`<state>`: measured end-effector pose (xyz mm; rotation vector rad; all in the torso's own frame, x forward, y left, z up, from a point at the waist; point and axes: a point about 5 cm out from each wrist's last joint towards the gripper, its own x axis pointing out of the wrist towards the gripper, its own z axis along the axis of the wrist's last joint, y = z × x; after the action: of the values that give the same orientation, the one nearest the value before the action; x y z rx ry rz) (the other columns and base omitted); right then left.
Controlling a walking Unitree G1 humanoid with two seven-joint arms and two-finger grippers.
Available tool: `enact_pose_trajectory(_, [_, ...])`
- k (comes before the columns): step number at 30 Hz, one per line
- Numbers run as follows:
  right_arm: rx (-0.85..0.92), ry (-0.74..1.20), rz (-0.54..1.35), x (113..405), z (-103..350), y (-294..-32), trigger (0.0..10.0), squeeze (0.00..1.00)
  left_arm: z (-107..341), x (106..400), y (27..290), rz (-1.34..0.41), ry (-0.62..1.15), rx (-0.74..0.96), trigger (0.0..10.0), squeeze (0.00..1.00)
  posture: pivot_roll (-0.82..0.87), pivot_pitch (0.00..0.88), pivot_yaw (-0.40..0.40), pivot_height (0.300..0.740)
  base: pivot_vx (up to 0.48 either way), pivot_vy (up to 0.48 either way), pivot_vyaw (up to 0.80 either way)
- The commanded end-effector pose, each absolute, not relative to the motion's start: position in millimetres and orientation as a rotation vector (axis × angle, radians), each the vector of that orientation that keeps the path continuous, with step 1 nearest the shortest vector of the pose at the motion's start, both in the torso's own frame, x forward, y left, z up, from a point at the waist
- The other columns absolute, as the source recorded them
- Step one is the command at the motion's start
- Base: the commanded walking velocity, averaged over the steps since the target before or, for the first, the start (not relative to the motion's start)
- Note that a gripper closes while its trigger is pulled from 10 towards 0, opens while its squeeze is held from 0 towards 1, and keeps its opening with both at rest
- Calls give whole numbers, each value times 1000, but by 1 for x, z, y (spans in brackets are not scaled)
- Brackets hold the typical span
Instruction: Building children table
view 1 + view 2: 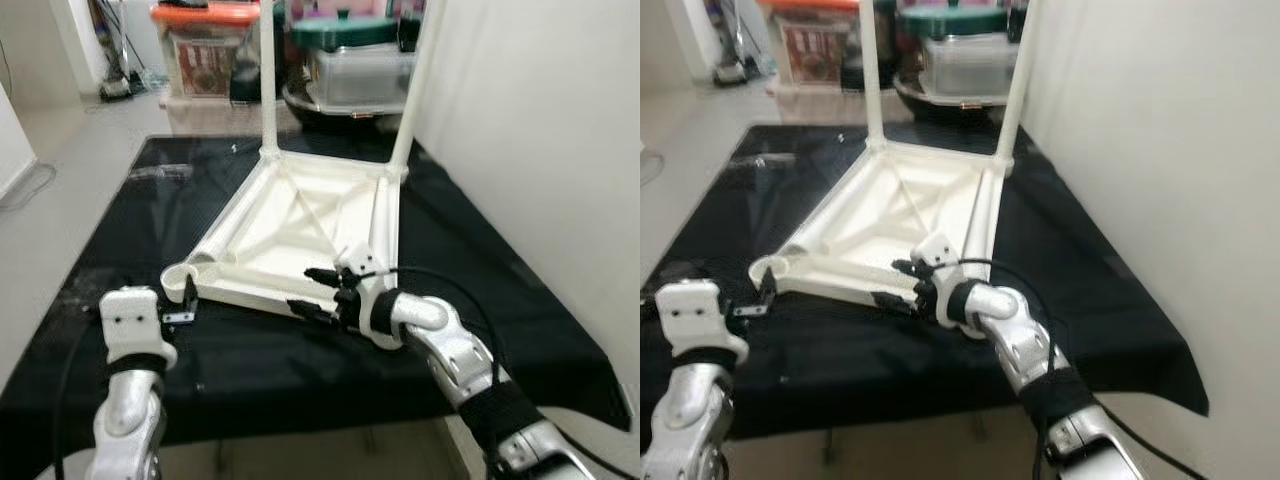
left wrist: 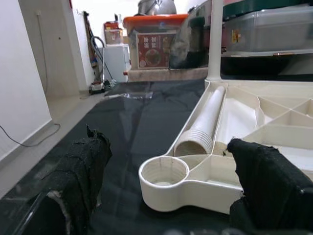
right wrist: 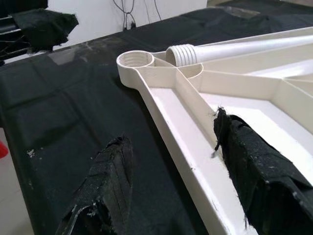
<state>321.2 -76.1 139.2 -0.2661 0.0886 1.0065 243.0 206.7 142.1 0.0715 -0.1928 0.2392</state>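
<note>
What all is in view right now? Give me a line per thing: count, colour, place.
Tabletop: one, cream-white, upside down on the black cloth, ribbed underside up.
Fitted legs: two, cream-white, standing upright in the two far corners.
Loose legs: two, cream-white, lying inside the tabletop, one along its right edge, one along its left edge, threaded end toward the near corner.
Empty socket: one, cream-white, near-left corner of the tabletop.
Black cloth: one, covering the surface under the tabletop.
Storage boxes: several beyond the cloth, one clear with an orange lid, one with a dark green lid.
Wall: white, on the right.
Left gripper: open, by the empty socket.
Right gripper: open, straddling the tabletop's near edge.
</note>
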Motion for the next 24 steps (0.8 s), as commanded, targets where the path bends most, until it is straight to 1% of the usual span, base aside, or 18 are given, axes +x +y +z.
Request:
enact_pose_trajectory(1, [-284, 65, 1003, 324, 142, -74, 10000, 0, 141, 245, 206, 237, -179, 70, 10000, 0, 65, 0, -83, 740, 0, 0, 0])
enact_pose_trajectory(10, [-270, 52, 960, 326, 143, -71, 10000, 0, 138, 246, 198, 208, -168, 63, 10000, 0, 51, 0, -68, 740, 0, 0, 0])
enact_pose_trajectory(14, [-289, 54, 978, 327, 143, -70, 10000, 0, 139, 247, 201, 212, -168, 64, 10000, 0, 54, 0, -69, 740, 0, 0, 0])
enact_pose_trajectory(19, [-308, 51, 1015, 327, 142, -63, 10000, 0, 140, 246, 205, 226, -168, 63, 10000, 0, 59, 0, -76, 740, 0, 0, 0])
enact_pose_trajectory(20, [-303, 45, 1013, 327, 143, -61, 10000, 0, 140, 245, 205, 227, -169, 62, 10000, 0, 59, 0, -76, 740, 0, 0, 800])
enact_pose_trajectory(21, [-230, 63, 997, 329, 144, -60, 10000, 0, 140, 245, 204, 225, -166, 63, 10000, 0, 66, 0, -81, 740, 0, 0, 0])
enact_pose_trajectory(23, [-231, 50, 995, 330, 146, -58, 10000, 0, 139, 244, 203, 224, -166, 66, 10000, 0, 66, 0, -81, 740, 0, 0, 0])
enact_pose_trajectory(24, [-275, 24, 990, 330, 148, -57, 10000, 0, 139, 244, 202, 223, -165, 66, 10000, 0, 64, 0, -78, 740, 0, 0, 800])
